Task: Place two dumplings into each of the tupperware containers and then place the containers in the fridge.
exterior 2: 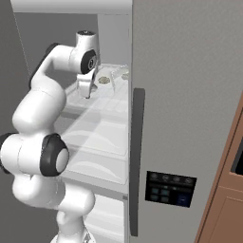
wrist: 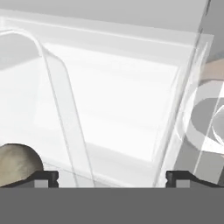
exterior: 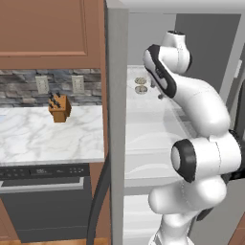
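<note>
Left base view: the white arm [exterior: 201, 143] rises from the lower right and reaches into the open fridge [exterior: 117, 95], whose grey side wall stands upright in the middle of the picture. On an upper white shelf [exterior: 143, 103] two dumplings [exterior: 140, 85] lie close together, one behind the other — the tray under them is too pale to make out. The gripper [exterior: 158, 91] hangs just right of them, its tips small and dark. To the left of the fridge a marble counter [exterior: 48, 134] carries a wooden knife block [exterior: 60, 108], with a dark dishwasher [exterior: 45, 201] under it.

Right base view: the arm comes up from the lower left and bends over the same shelf. The gripper points down just beside a dumpling sitting in a tupperware container [exterior 2: 111, 78], a clear-walled shallow tray on the shelf. The closed fridge door [exterior 2: 185, 118] on the right shows its long handle [exterior 2: 136, 161] and the black dispenser panel [exterior 2: 170, 188].

Hand view: the two finger tips [wrist: 46, 178] stand far apart at the bottom edge — the claw is spread wide and pinches nothing. A dumpling sits at the lower left, right against the left tip; whether they touch I cannot tell. The container's translucent rim curves up past it.
</note>
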### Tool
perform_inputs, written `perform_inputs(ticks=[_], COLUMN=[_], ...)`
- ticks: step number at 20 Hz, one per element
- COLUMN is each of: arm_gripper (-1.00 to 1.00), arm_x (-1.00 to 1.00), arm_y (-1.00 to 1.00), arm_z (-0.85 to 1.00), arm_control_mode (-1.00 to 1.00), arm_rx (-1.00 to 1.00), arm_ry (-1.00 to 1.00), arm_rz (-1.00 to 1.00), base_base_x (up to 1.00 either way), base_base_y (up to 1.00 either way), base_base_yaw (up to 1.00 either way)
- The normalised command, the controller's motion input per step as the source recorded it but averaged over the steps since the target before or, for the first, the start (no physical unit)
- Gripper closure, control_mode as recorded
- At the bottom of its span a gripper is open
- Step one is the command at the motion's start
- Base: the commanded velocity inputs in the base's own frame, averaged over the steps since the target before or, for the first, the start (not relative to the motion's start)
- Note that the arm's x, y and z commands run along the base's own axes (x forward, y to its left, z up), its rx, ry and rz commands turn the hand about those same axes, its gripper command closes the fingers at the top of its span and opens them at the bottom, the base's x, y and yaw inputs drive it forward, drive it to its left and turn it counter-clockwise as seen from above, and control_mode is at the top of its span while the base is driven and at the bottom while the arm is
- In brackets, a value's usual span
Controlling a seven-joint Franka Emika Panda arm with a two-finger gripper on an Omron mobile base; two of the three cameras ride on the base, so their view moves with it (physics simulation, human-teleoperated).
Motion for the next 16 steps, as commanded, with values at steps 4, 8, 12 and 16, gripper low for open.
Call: perform_inputs(ticks=[4,8,12,16], arm_gripper=[-1.0,-1.0,-1.0,-1.0], arm_x=[-0.62,-0.56,-0.77,-1.0], arm_y=[-0.07,-0.05,-0.05,-0.11], arm_z=[0.04,0.26,0.4,0.35], arm_control_mode=[-1.0,-1.0,-1.0,-1.0], arm_rx=[0.01,0.0,0.0,0.0], arm_ry=[-0.36,-0.17,-0.01,0.0], arm_rz=[0.0,0.0,0.0,0.0], base_base_x=[0.0,0.0,0.0,0.0], base_base_y=[0.0,0.0,0.0,0.0], base_base_yaw=[0.0,0.0,0.0,0.0])
